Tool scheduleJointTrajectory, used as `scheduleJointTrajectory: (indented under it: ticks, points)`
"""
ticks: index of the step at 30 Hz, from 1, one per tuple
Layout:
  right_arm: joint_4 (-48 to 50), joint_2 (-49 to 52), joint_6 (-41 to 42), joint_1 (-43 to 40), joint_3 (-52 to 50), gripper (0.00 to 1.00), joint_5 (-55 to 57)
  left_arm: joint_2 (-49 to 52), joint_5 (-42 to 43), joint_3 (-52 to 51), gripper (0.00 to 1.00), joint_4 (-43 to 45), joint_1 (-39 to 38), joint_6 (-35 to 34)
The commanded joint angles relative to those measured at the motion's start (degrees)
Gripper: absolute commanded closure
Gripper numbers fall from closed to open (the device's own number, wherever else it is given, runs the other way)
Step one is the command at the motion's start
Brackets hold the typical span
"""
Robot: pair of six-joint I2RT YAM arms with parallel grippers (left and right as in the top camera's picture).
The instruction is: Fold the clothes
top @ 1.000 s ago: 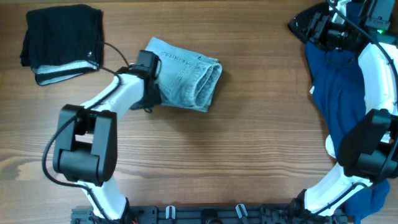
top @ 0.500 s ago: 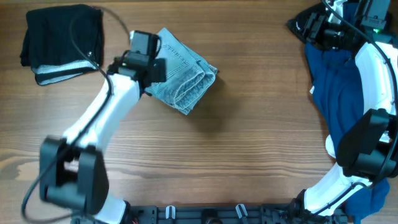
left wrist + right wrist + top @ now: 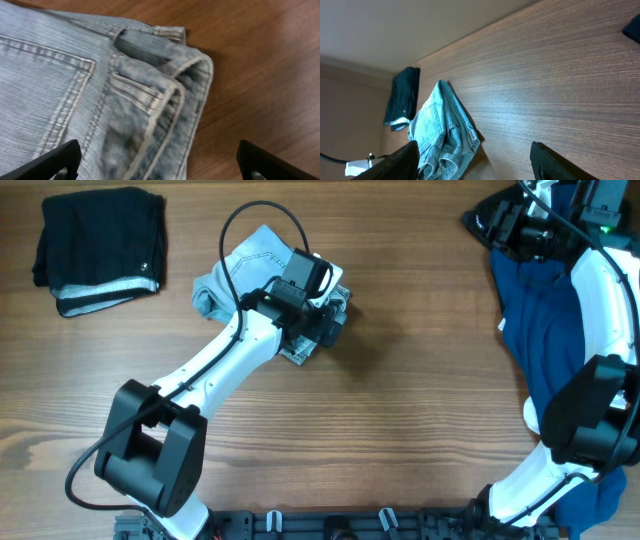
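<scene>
Folded light-blue denim shorts [image 3: 250,268] lie at the back of the table, left of the middle. My left gripper [image 3: 322,326] hovers over their right folded edge. In the left wrist view the shorts [image 3: 75,90] show a stitched pocket and stacked hems. There the left gripper [image 3: 160,167] stands wide open around the fold and holds nothing. My right gripper [image 3: 497,222] is at the far right corner, above a navy-blue garment [image 3: 530,330]. In the right wrist view the right gripper [image 3: 480,167] is open and empty, with the shorts [image 3: 445,135] far off.
A folded black garment [image 3: 100,240] with a pale hem lies at the far left corner and also shows as the black garment [image 3: 402,97] in the right wrist view. Bare wooden table [image 3: 400,400] spreads across the middle and front. The right arm stands over the navy cloth.
My left gripper has opened and let go of the denim shorts. It swung from their left side across to their right edge. The shorts turned and shifted slightly left. The right arm stayed still.
</scene>
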Motion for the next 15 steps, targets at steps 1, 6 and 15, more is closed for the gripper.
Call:
scheduleJointTrajectory:
  ticks: [1,6,15]
  points:
    - [-0.1,0.8,0.1,0.1,-0.1,0.28,0.1,1.0,1.6,0.0,0.0,-2.1,0.0,2.0]
    - [-0.1,0.8,0.1,0.3,-0.1,0.28,0.1,7.7,3.5,0.0,0.0,-2.5,-0.1,2.2]
    - [-0.1,0.8,0.1,0.9,-0.1,0.28,0.2,18.6,-4.5,0.0,0.02,2.6,-0.1,2.2]
